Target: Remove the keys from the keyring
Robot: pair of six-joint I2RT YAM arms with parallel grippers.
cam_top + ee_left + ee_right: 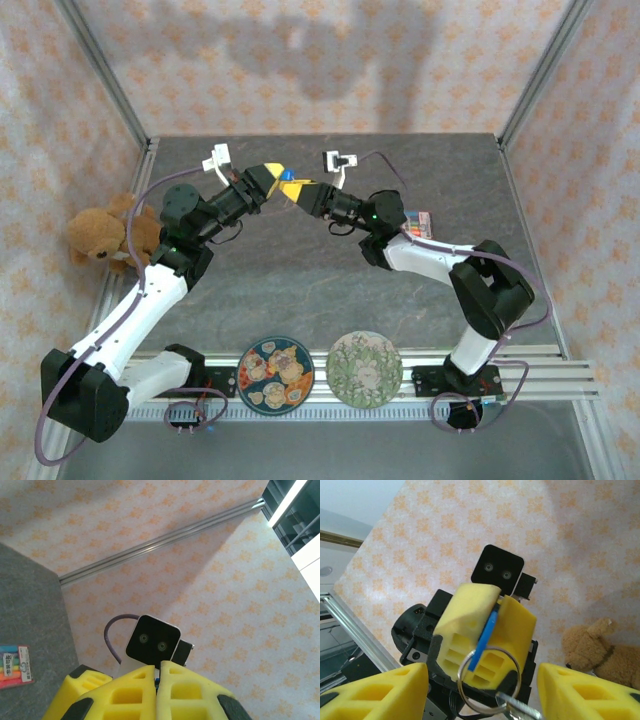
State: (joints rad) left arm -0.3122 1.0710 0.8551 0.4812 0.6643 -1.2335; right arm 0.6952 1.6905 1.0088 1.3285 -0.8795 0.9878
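At the far left edge of the grey stone-look counter (pixel 300 290) a brown plush teddy bear (pixel 105 232) sits against the patterned wall. The white left arm reaches up from the near-left corner toward the middle of the counter and holds the left gripper (pixel 277 180) in the air. Its yellow foam fingers (pixel 465 615) are pressed together on a thin blue tab (pixel 487 632), which shows as a blue sliver in the seam between the pads in the left wrist view. A round silver metal keyring (pixel 465 687) hangs from the lower end of that tab, in the air above the middle of the counter. A silver metal key (pixel 522 709) sticks out from the ring's lower right. The right gripper (pixel 300 190) faces the left one, almost tip to tip. Its own yellow foam fingers (pixel 380 690) are spread wide, one on each side of the ring and touching neither ring nor key. Further right, behind the right arm, a flat pack of coloured highlighters (pixel 418 222) lies on the counter. At the near edge, between the two arm bases, two round patterned plates lie side by side: a dark one (pixel 275 373) and a pale green one (pixel 365 368).
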